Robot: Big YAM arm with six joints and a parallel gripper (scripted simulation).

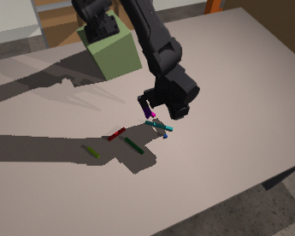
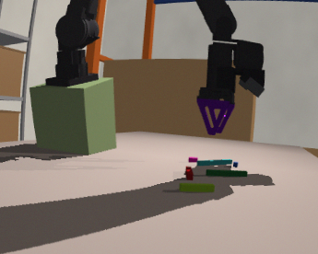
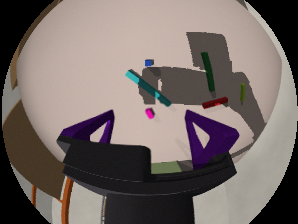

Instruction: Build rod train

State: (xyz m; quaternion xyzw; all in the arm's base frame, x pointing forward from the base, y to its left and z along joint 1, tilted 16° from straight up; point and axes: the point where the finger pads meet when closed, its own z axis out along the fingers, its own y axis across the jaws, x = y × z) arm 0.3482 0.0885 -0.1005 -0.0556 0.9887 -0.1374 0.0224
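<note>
Several rods lie flat on the table. A short magenta rod (image 1: 152,115) (image 2: 193,159) (image 3: 149,113) lies at the back. A long turquoise rod (image 1: 159,126) (image 2: 214,162) (image 3: 147,88) lies just in front of it. A tiny blue rod (image 1: 165,136) (image 2: 235,164) (image 3: 149,63) lies by the turquoise rod's end. A green rod (image 1: 134,145) (image 2: 226,173) (image 3: 209,72), a red rod (image 1: 116,133) (image 2: 188,173) (image 3: 214,103) and a lime rod (image 1: 92,152) (image 2: 196,187) (image 3: 242,92) lie further left. My gripper (image 2: 214,131) (image 3: 149,113) is open and empty. It hangs above the magenta rod.
A green block (image 1: 114,51) (image 2: 74,115) at the back of the table (image 1: 229,128) carries the arm's base. The table's edges run at the right and front. Shelves and a brown board stand behind the table.
</note>
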